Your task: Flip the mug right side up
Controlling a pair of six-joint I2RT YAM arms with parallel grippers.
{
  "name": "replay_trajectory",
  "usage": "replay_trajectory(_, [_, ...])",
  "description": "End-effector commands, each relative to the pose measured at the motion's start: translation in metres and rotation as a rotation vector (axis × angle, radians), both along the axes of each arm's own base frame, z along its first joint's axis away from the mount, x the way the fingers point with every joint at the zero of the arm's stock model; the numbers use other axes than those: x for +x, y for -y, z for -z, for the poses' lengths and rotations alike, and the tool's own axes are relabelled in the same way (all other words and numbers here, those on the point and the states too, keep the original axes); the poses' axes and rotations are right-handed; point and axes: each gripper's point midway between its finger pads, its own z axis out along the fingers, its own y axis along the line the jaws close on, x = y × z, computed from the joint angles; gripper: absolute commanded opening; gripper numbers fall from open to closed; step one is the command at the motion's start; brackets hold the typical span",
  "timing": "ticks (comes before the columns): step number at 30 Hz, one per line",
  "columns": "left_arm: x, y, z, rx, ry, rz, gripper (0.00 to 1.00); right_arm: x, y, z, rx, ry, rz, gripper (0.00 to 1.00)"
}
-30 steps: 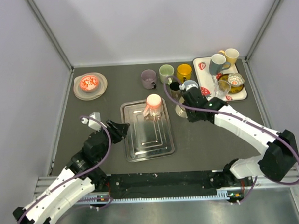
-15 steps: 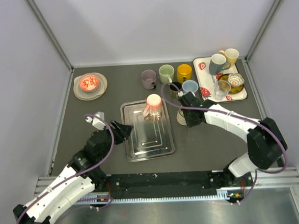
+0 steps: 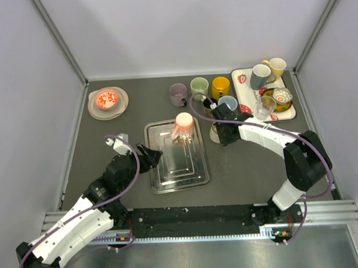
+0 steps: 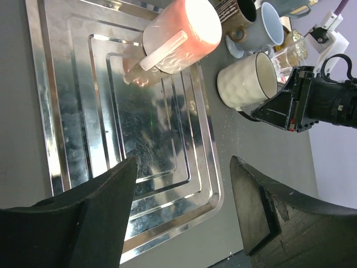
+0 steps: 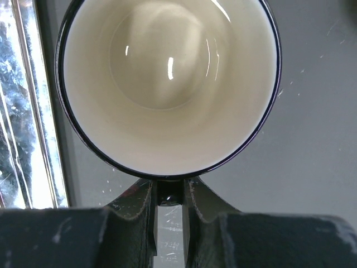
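A cream mug [image 5: 167, 84] with a dark rim stands mouth up on the table, just right of the silver tray [image 3: 177, 169]. My right gripper [image 5: 170, 192] is shut on its dark handle. The left wrist view shows this dimpled white mug [image 4: 245, 81] with the right gripper [image 4: 295, 106] beside it. In the top view the right gripper [image 3: 224, 128] hides most of the mug [image 3: 216, 134]. A pink mug [image 3: 184, 124] stands bottom up at the tray's far end, also in the left wrist view [image 4: 181, 33]. My left gripper [image 3: 153, 158] is open and empty over the tray's near left edge [image 4: 72, 84].
Purple [image 3: 178, 94], green [image 3: 199, 87] and yellow mugs stand in a row behind the tray, with a blue one in front of the yellow. A white tray [image 3: 242, 95] with several cups is at the back right. A plate with a red bowl [image 3: 107, 101] is at the back left.
My right arm has folded in, its elbow swinging toward the back, with the gripper staying at the cream mug. My left gripper has crept right toward the tray.
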Motion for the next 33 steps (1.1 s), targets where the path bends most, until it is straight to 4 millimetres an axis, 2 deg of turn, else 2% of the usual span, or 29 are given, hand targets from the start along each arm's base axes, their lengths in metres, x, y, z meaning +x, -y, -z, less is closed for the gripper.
replay_trajectory(1, [0.007, -0.003, -0.009, 0.014, 0.039, -0.025, 0.73, 0.025, -0.013, -0.021, 0.054, 0.089, 0.011, 0.13])
replay_trajectory(2, [0.009, -0.004, -0.009, 0.026, 0.046, -0.024, 0.73, 0.025, -0.013, -0.022, 0.06, 0.094, 0.013, 0.23])
replay_trajectory(4, [0.01, -0.004, -0.009, 0.051, 0.06, -0.018, 0.74, 0.025, -0.013, -0.03, 0.075, 0.117, 0.013, 0.36])
replay_trajectory(7, [0.012, -0.006, -0.01, 0.097, 0.081, -0.008, 0.76, 0.024, -0.013, -0.039, 0.092, 0.137, 0.017, 0.47])
replay_trajectory(10, [0.016, -0.005, -0.011, 0.137, 0.101, 0.002, 0.79, 0.017, -0.015, -0.053, 0.13, 0.157, 0.009, 0.53])
replay_trajectory(11, [0.018, -0.004, -0.01, 0.16, 0.096, 0.006, 0.81, 0.015, -0.015, -0.066, 0.158, 0.183, 0.011, 0.54])
replay_trajectory(14, [0.027, 0.001, -0.008, 0.24, 0.086, 0.032, 0.86, -0.001, -0.021, -0.082, 0.211, 0.202, -0.01, 0.56])
replay_trajectory(15, [0.028, 0.006, -0.008, 0.261, 0.088, 0.061, 0.86, -0.007, -0.022, -0.1, 0.254, 0.239, -0.02, 0.56])
replay_trajectory(17, [0.037, 0.015, -0.003, 0.361, 0.095, 0.129, 0.84, -0.023, -0.029, -0.106, 0.304, 0.239, -0.062, 0.56])
replay_trajectory(18, [0.04, 0.026, -0.005, 0.38, 0.12, 0.186, 0.82, -0.031, -0.029, -0.122, 0.344, 0.275, -0.084, 0.56])
replay_trajectory(19, [0.046, 0.028, 0.012, 0.486, 0.1, 0.236, 0.81, -0.04, -0.031, -0.12, 0.362, 0.265, -0.107, 0.56])
replay_trajectory(20, [0.055, 0.032, 0.003, 0.518, 0.106, 0.247, 0.8, -0.049, -0.034, -0.125, 0.39, 0.27, -0.133, 0.56])
replay_trajectory(21, [0.057, 0.033, 0.009, 0.567, 0.074, 0.279, 0.8, -0.057, -0.035, -0.134, 0.424, 0.292, -0.154, 0.56])
replay_trajectory(22, [0.062, 0.035, 0.027, 0.646, 0.03, 0.33, 0.79, -0.066, -0.035, -0.13, 0.442, 0.281, -0.17, 0.56])
replay_trajectory(23, [0.074, 0.041, 0.013, 0.654, 0.045, 0.338, 0.79, -0.072, -0.038, -0.132, 0.464, 0.284, -0.182, 0.56])
replay_trajectory(24, [0.079, 0.046, 0.012, 0.676, 0.043, 0.366, 0.79, -0.077, -0.039, -0.132, 0.479, 0.282, -0.191, 0.56])
replay_trajectory(25, [0.081, 0.052, 0.028, 0.73, 0.007, 0.444, 0.78, -0.084, -0.038, -0.132, 0.505, 0.284, -0.195, 0.56])
replay_trajectory(26, [0.093, 0.06, 0.012, 0.727, 0.039, 0.457, 0.78, -0.087, -0.038, -0.132, 0.517, 0.285, -0.201, 0.56])
replay_trajectory(28, [0.106, 0.071, 0.009, 0.763, 0.041, 0.534, 0.79, -0.094, -0.037, -0.132, 0.539, 0.289, -0.21, 0.56])
replay_trajectory(29, [0.112, 0.068, 0.009, 0.77, 0.031, 0.545, 0.8, -0.095, -0.037, -0.132, 0.543, 0.293, -0.211, 0.56])
replay_trajectory(31, [0.114, 0.078, 0.012, 0.752, 0.035, 0.667, 0.82, -0.099, -0.033, -0.131, 0.55, 0.299, -0.213, 0.56])
replay_trajectory(33, [0.122, 0.071, 0.014, 0.74, 0.03, 0.706, 0.82, -0.105, -0.035, -0.131, 0.57, 0.293, -0.23, 0.56])
